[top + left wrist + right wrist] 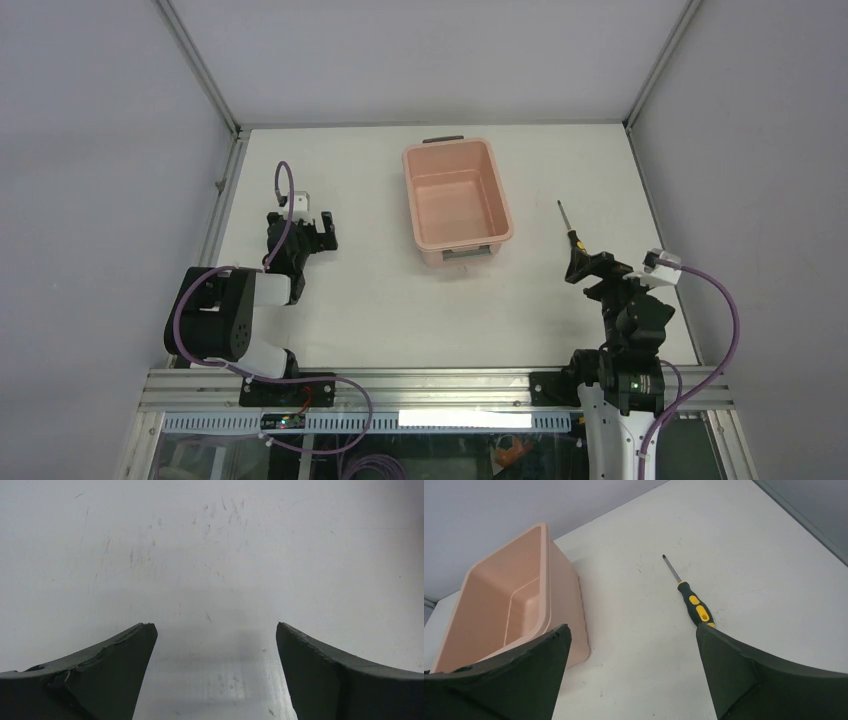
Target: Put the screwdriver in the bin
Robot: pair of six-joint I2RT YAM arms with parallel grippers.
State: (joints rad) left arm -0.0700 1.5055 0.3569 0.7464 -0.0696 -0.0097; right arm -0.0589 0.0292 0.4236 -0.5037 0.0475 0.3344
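Observation:
The salmon-pink bin stands empty at the back middle of the table; the right wrist view shows it at the left. The screwdriver, thin dark shaft and black-and-yellow handle, lies flat to the bin's right, tip pointing away; its handle runs behind my right finger in the right wrist view. My right gripper is open, hovering at the handle end, nothing between its fingers. My left gripper is open over bare table, left of the bin.
Grey enclosure walls and metal frame rails border the white table on the left, back and right. An aluminium rail runs along the near edge by the arm bases. Purple cables loop off both arms.

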